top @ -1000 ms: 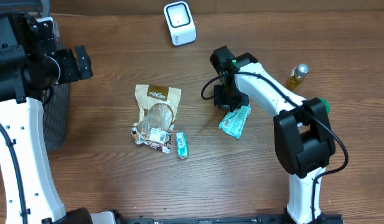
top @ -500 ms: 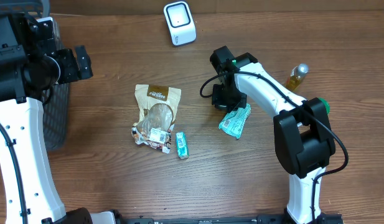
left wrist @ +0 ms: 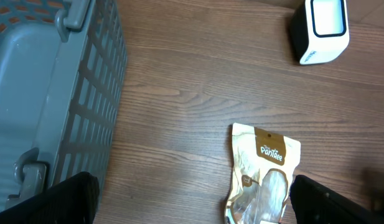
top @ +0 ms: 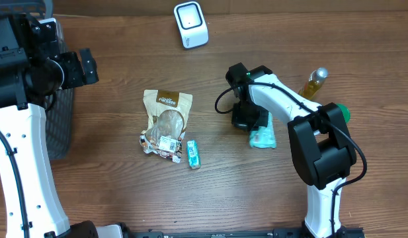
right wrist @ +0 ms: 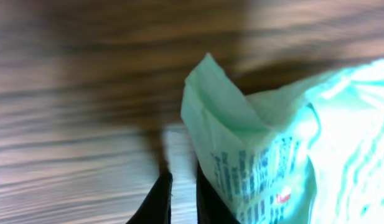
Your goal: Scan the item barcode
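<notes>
A mint-green packet (top: 262,137) lies on the wooden table, and my right gripper (top: 248,118) is low beside its left end. In the right wrist view the fingers (right wrist: 157,202) stand almost together with only a sliver of table between them. The packet (right wrist: 285,143) rests against the outside of the right finger, not between the two. The white barcode scanner (top: 191,24) stands at the far edge and also shows in the left wrist view (left wrist: 321,28). My left gripper (left wrist: 195,205) hangs open high over the table's left side, holding nothing.
A brown snack pouch (top: 166,122) lies mid-table with a small green pack (top: 193,153) at its lower right. A grey slatted basket (top: 61,125) sits at the left edge. A small amber bottle (top: 315,82) stands behind the right arm.
The right gripper has closed further and shifted right and nearer. The mint-green packet has slid right and turned with it. The left arm has not moved.
</notes>
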